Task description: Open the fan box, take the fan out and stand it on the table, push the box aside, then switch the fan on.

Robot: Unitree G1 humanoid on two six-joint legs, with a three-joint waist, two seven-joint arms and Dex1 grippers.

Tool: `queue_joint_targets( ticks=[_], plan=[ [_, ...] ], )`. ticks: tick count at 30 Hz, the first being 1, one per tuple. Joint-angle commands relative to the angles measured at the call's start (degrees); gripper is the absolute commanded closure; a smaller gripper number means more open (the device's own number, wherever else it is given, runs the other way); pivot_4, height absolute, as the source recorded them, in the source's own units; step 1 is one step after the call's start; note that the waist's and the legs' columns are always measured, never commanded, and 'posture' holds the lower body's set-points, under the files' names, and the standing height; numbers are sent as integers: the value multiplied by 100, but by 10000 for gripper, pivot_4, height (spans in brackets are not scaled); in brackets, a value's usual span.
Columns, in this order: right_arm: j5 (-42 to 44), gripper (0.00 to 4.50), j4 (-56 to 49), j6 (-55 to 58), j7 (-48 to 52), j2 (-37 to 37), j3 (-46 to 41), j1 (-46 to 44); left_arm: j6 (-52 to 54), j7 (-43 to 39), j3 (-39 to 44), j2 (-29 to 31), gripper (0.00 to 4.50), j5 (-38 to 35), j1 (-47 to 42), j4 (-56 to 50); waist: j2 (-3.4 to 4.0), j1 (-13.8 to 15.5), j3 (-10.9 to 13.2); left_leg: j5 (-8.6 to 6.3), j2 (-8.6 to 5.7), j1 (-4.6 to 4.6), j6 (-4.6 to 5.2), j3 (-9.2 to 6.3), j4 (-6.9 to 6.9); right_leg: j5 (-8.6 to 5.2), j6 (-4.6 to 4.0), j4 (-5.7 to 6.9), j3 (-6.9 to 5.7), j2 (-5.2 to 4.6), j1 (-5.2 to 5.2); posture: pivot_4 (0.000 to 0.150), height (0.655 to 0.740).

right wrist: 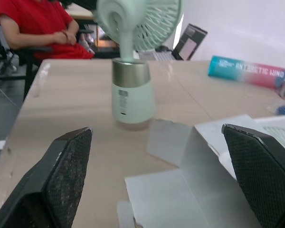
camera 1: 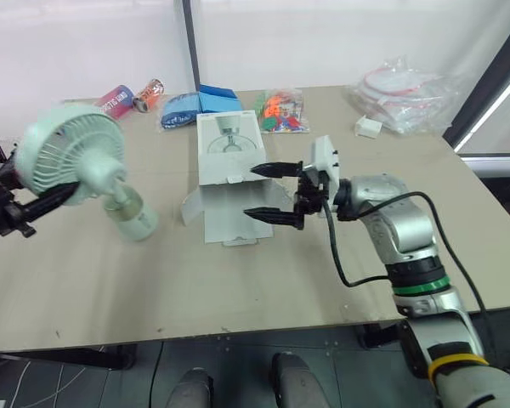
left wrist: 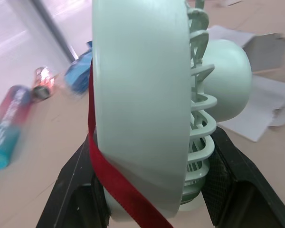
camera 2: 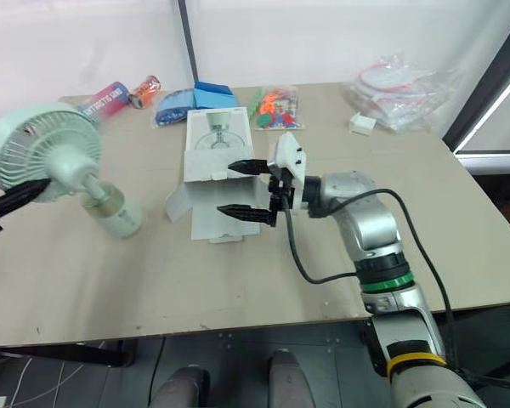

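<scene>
Beige table [camera 1: 238,289], white wall [camera 1: 340,42]; left jaws tight around fan [camera 1: 72,157], right jaws apart at box [camera 1: 229,153].

Head stereo overlooks table [camera 1: 238,289]; wrist cameras share the fan [right wrist: 132,90].

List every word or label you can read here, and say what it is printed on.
"ANTARCTIC WIND" (roughly): blue and red tube.
Label on the base of the fan: too small to read.
Print on the white box: too small to read.
</scene>
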Motion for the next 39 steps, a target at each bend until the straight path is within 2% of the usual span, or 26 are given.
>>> queue_joint_targets(
  ticks=[1,10,18,29,30,32,33,35,39],
  plan=[
    [175,0,-113,35,18,94,-68,-178,12,-9,628,7,25985,126,-164,160,0,-2,0,0,0,-5,-1,0,0,0,0,0,0,0,-5,1500,7400],
    [64,0,-3,-27,81,205,61,-189,232,36,927,113,25985,539,-414,854,-3,-16,-1,8,1,-20,-25,0,0,4,-5,10,0,0,-23,1500,7400],
    [33,0,0,-26,72,218,138,-117,662,74,653,111,25985,925,-403,927,-5,-109,-1,8,2,-20,-29,0,-1,4,-5,11,0,0,-25,1500,7400],
    [-56,0,-65,-11,63,126,208,-1,1046,124,361,77,25985,1133,-915,1169,-12,-114,-3,9,2,-20,-33,2,-1,3,-7,24,0,0,-34,1500,7400],
    [-80,0,-62,-14,57,121,222,6,1012,142,331,59,15961,1193,-930,1178,-14,-114,-3,9,2,-20,-33,2,-1,3,-7,25,0,0,-34,1500,7400],
    [-104,0,-59,-16,54,117,237,14,1023,124,305,40,11270,1232,-946,1185,-13,-114,-3,9,2,-20,-33,2,-1,3,-7,26,0,0,-34,1500,7400],
    [-102,0,-62,-13,61,117,241,17,1040,102,308,31,6759,1237,-955,1188,-13,-114,-3,9,2,-19,-33,3,-1,3,-7,26,0,0,-33,1500,7400],
    [-92,0,-72,-10,81,106,236,29,1104,83,340,19,804,1227,-945,1162,-13,-114,-3,9,2,-19,-34,4,-1,3,-7,28,0,0,-34,1500,7400],
    [-118,0,-29,-49,108,103,251,24,1077,99,427,-8,204,1247,-903,1161,-13,-114,-3,9,2,-19,-34,3,-1,3,-7,29,0,0,-34,1500,7400]
  ],
)
